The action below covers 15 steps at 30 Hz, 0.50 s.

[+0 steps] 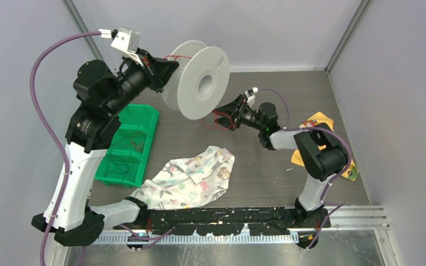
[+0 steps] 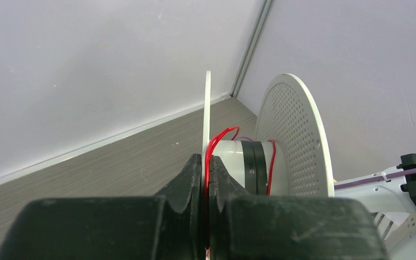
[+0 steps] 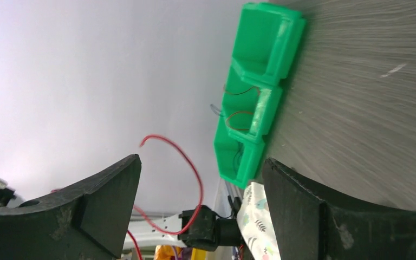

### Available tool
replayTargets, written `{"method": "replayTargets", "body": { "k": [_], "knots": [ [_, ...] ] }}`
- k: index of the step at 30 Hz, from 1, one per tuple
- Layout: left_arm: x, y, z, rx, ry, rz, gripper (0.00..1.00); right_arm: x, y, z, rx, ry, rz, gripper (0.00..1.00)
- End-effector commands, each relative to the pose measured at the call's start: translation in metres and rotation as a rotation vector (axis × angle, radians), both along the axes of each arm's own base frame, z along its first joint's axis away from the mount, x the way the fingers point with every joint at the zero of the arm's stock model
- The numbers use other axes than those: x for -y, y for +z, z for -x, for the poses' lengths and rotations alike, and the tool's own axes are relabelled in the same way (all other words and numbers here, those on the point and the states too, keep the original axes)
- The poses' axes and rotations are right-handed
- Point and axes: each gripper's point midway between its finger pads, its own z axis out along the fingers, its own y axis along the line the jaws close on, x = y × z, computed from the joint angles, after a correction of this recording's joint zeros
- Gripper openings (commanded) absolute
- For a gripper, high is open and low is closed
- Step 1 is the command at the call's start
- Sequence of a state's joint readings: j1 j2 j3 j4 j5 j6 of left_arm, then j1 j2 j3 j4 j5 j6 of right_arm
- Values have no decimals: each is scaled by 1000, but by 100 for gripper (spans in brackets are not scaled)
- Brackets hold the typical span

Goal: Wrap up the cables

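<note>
Right now I have the left gripper (image 2: 206,165) up off the desk (image 1: 266,166). Its fingers (image 2: 187,184) are pressed together on the thin rim of one flange of the white spool (image 1: 199,83). The spool hangs in the air, tilted, with its bore showing to the overhead camera.

The red cable (image 2: 210,154) is partly on that spool. In the left wrist view one strand comes out from between the clamped fingers, arcs past the flange rim and lands on the pale hub. Another red turn lies further along the hub, next to the perforated far flange. More cable droops loosely under the spool, on the side facing the arm bases.

The right gripper (image 3: 200,160) sits just beside the spool's lower edge, pointing at it. Its fingers (image 3: 97,200) are spread wide apart, with nothing pinched. In the right wrist view a loose red loop curls through the gap between them, but I cannot tell whether it touches either finger.

Left of the spool and nearer the arm bases, a green bin (image 1: 127,144) rests on the desk with a few thin wire pieces in its compartments. A patterned cloth (image 1: 191,177) lies crumpled on the desk between the spool and the bases. To the spool's right, a yellow item (image 1: 317,119) is half hidden behind the right arm.
</note>
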<state>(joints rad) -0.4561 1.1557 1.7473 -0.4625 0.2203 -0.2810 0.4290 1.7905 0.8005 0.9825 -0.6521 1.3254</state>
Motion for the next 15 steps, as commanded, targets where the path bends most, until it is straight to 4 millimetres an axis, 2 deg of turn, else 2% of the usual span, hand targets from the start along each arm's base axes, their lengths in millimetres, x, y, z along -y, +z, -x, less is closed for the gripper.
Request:
{"method": "replayTargets", "body": {
  "k": [1, 7, 15],
  "knots": [
    [-6, 47, 16, 146, -9, 81, 0, -9, 49, 23, 159, 98, -127, 87],
    [-5, 46, 14, 147, -9, 82, 0, -11, 47, 33, 148, 135, -155, 86],
    [-6, 48, 16, 153, -7, 84, 1, -26, 40, 43, 142, 183, -151, 80]
  ]
}}
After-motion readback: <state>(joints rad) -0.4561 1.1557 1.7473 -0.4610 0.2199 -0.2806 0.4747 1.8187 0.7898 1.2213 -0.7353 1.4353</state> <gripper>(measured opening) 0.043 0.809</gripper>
